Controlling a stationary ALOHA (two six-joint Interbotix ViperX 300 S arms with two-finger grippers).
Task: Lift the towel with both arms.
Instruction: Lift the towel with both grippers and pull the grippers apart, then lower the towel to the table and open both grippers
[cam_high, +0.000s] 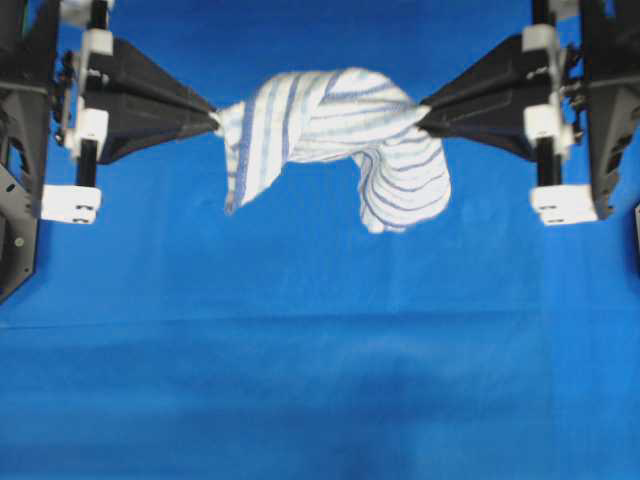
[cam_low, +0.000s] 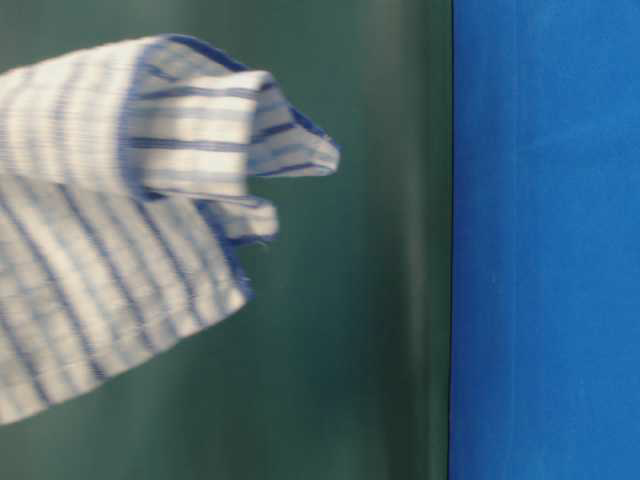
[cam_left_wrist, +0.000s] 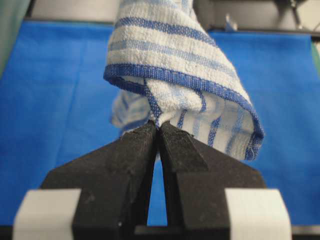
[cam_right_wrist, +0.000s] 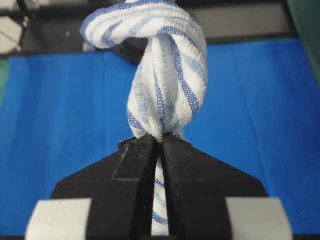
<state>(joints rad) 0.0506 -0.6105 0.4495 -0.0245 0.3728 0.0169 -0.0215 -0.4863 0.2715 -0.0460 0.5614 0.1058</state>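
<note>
The white towel with blue-grey stripes (cam_high: 330, 130) hangs twisted in the air between my two grippers, above the blue table cover. My left gripper (cam_high: 215, 120) is shut on its left end; the left wrist view shows the tips (cam_left_wrist: 158, 126) pinching the cloth (cam_left_wrist: 175, 75). My right gripper (cam_high: 422, 112) is shut on its right end; the right wrist view shows the tips (cam_right_wrist: 162, 138) clamped on the bunched cloth (cam_right_wrist: 165, 75), with some cloth running back between the jaws. A fold droops below the right end. The table-level view shows the towel (cam_low: 120, 220) raised, at the left.
The blue table cover (cam_high: 320, 350) spreads below and in front of the towel. Black arm frames with white fittings stand at the left edge (cam_high: 20, 150) and the right edge (cam_high: 610, 110). The table-level view shows a dark green backdrop (cam_low: 380, 300).
</note>
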